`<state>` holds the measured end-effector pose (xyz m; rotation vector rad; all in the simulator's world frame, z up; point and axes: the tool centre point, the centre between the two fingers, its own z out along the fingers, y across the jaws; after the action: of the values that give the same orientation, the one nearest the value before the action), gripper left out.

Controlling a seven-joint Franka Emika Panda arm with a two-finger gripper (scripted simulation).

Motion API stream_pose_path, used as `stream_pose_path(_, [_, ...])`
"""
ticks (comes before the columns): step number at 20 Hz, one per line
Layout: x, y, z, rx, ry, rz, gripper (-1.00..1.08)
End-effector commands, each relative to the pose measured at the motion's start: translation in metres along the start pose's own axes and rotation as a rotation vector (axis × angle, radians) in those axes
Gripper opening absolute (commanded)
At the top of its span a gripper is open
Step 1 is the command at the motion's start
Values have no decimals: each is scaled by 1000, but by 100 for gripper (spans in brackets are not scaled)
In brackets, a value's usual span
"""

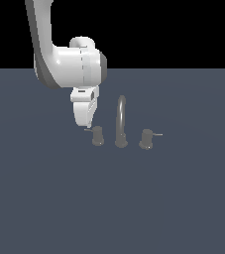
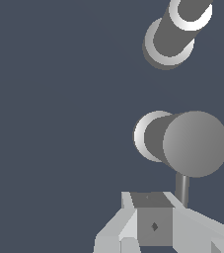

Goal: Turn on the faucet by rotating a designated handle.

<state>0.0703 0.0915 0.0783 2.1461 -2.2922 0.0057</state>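
The faucet (image 1: 121,121) is a small grey set on the floor: a tall arched spout between two short knobs. The handle (image 1: 98,135) is the knob on the exterior view's left, its thin lever rod pointing left. My gripper (image 1: 85,125) hangs fingers-down just above and beside that rod's tip. It is shut, with nothing between its fingers. In the wrist view the handle (image 2: 195,143) is seen end-on, and its rod runs toward my gripper (image 2: 153,217), passing close beside the fingers. The spout's base (image 2: 170,42) lies beyond it.
The twin knob (image 1: 146,139), rod pointing right, stands on the far side of the spout. Everything rests on a flat dark blue-grey floor (image 1: 44,198). The white arm (image 1: 67,64) comes down from the upper left of the exterior view.
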Motion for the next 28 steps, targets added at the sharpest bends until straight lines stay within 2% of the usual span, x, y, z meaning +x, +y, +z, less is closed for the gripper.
stream_pose_path(1, [4,-6,8,0,-1,33,-100])
stream_pose_path(12, [9,-13,16,-2,-2,67,-100])
stream_pose_path(21, [-10,15,15,-2,-3,68,-100])
stream_pose_path(23, [-4,8,15,5,-4,74,-100])
stream_pose_path(28, [-4,24,15,3,-4,72,-100])
